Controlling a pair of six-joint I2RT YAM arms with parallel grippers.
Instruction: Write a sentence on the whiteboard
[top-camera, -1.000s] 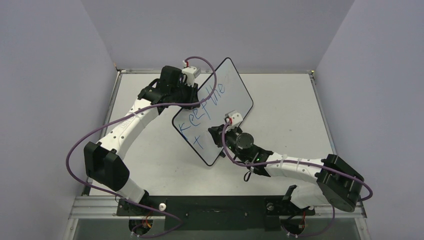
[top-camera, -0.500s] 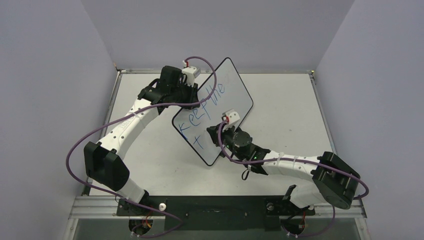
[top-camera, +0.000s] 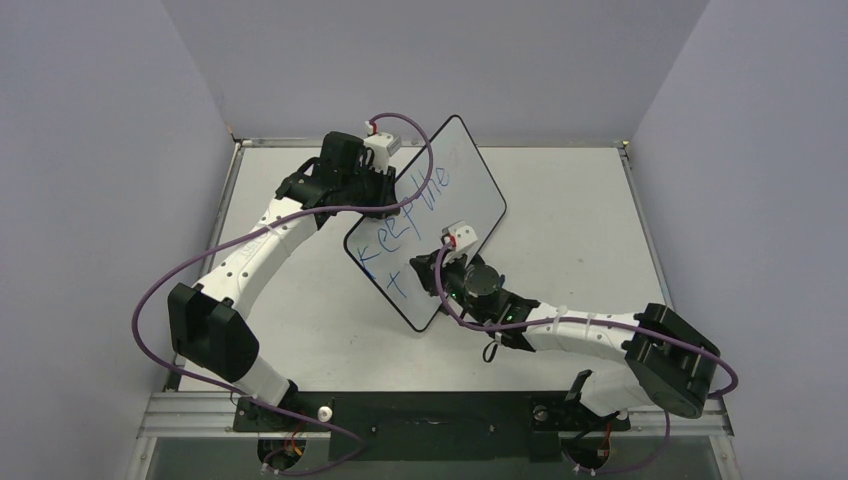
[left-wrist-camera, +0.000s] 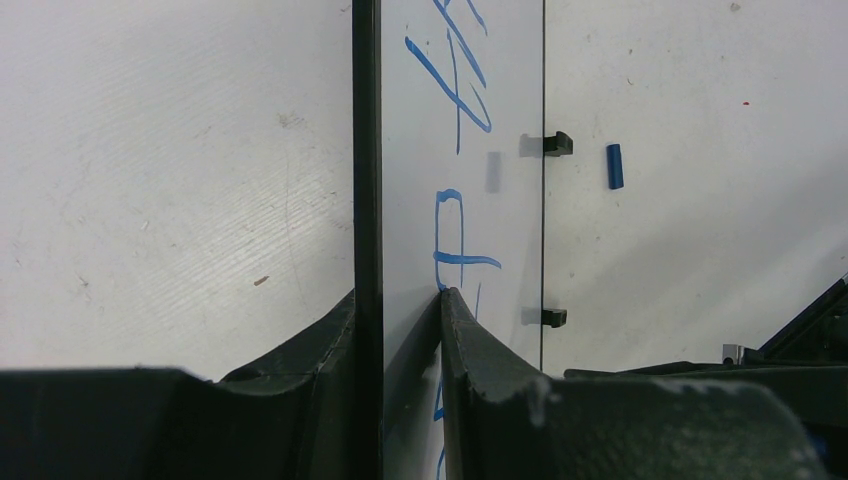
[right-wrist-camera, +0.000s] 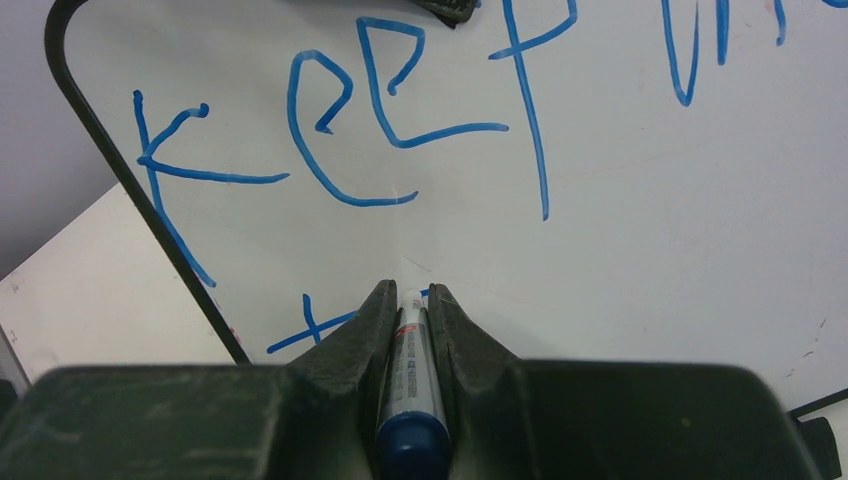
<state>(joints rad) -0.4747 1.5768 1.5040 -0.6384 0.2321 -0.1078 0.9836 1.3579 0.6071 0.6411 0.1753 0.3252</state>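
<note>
The whiteboard (top-camera: 470, 180) stands tilted up on its edge. My left gripper (top-camera: 383, 176) is shut on its rim, one finger behind the black rim (left-wrist-camera: 366, 150) and one on the white face (left-wrist-camera: 500, 120), as the left wrist view shows with the gripper (left-wrist-camera: 400, 295). The sentence (top-camera: 405, 212) in blue reads "Keep the" (right-wrist-camera: 340, 140), with a lone "t" (right-wrist-camera: 315, 328) on a lower line. My right gripper (right-wrist-camera: 410, 290) is shut on a blue-capped marker pen (right-wrist-camera: 410, 370). Its tip is at the board just right of the "t". From above, that gripper (top-camera: 432, 272) is at the board's lower part.
A small blue marker cap (left-wrist-camera: 614, 166) lies on the table in front of the board, near the board's two black feet (left-wrist-camera: 557, 144). The grey table (top-camera: 580, 220) is ringed by walls on three sides. The left arm's purple cable (top-camera: 160, 290) loops out to the left.
My right gripper has shifted slightly left along the board with the marker in it. The left gripper and the board have stayed put.
</note>
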